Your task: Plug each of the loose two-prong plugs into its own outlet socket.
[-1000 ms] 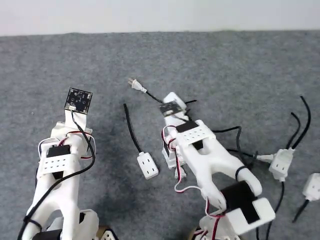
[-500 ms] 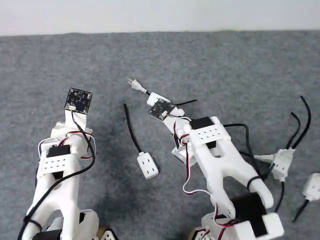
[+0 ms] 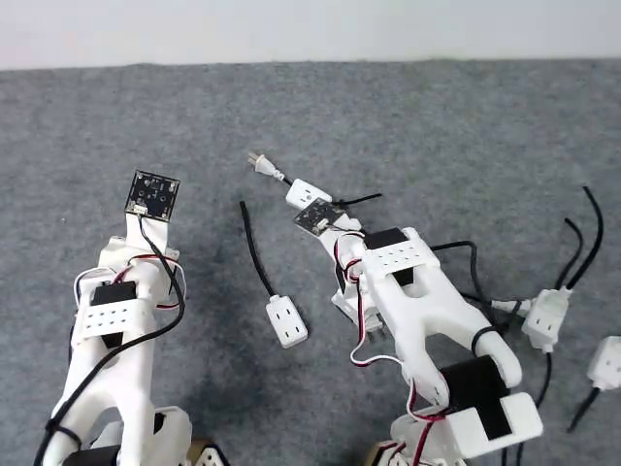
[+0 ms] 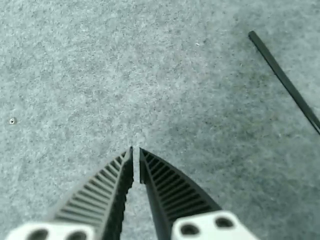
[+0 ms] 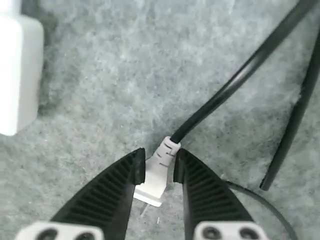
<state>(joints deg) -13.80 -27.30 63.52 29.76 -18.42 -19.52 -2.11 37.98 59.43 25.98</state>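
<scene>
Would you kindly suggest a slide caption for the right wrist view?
Right gripper, jaws closed on a white two-prong plug with a black cord, above the grey carpeted table.

Two white jointed robot arms (image 3: 112, 320) (image 3: 419, 303). Four white boxy plastic outlet sockets (image 3: 286, 321) (image 3: 544, 316) (image 3: 606, 362), counted from above. Three small white two-prong plugs (image 3: 260, 163) (image 3: 508, 307) (image 5: 152, 175). One grey carpeted table (image 3: 437, 126). Also thin black cords (image 3: 254, 248), too tangled to count.
</scene>
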